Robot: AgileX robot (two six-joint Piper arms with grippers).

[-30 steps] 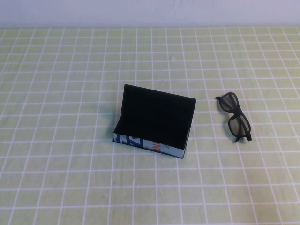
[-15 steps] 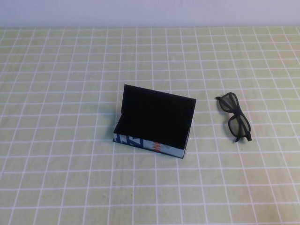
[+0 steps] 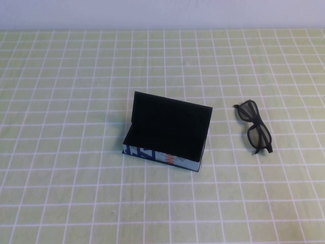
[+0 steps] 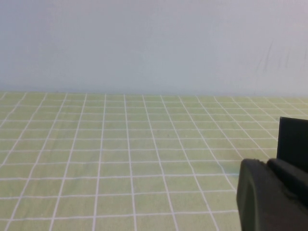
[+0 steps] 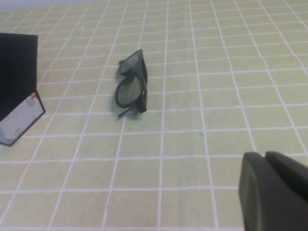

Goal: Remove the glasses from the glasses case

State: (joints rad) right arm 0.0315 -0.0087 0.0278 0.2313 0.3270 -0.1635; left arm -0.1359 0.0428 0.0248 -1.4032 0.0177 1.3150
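The black glasses case point(image 3: 167, 127) stands open in the middle of the table, lid up, its black lining empty and its blue, white and orange front side facing me. The black glasses point(image 3: 255, 127) lie folded on the cloth to the right of the case, apart from it. Neither arm shows in the high view. My left gripper point(image 4: 268, 163) is shut and empty, high over the cloth, with a corner of the case point(image 4: 292, 143) behind it. My right gripper point(image 5: 265, 156) is shut and empty, short of the glasses point(image 5: 132, 87); the case's end point(image 5: 18, 82) shows to the left of them.
A light green tablecloth point(image 3: 76, 76) with a white grid covers the table. A pale wall point(image 3: 162, 12) runs along the far edge. Nothing else stands on the cloth.
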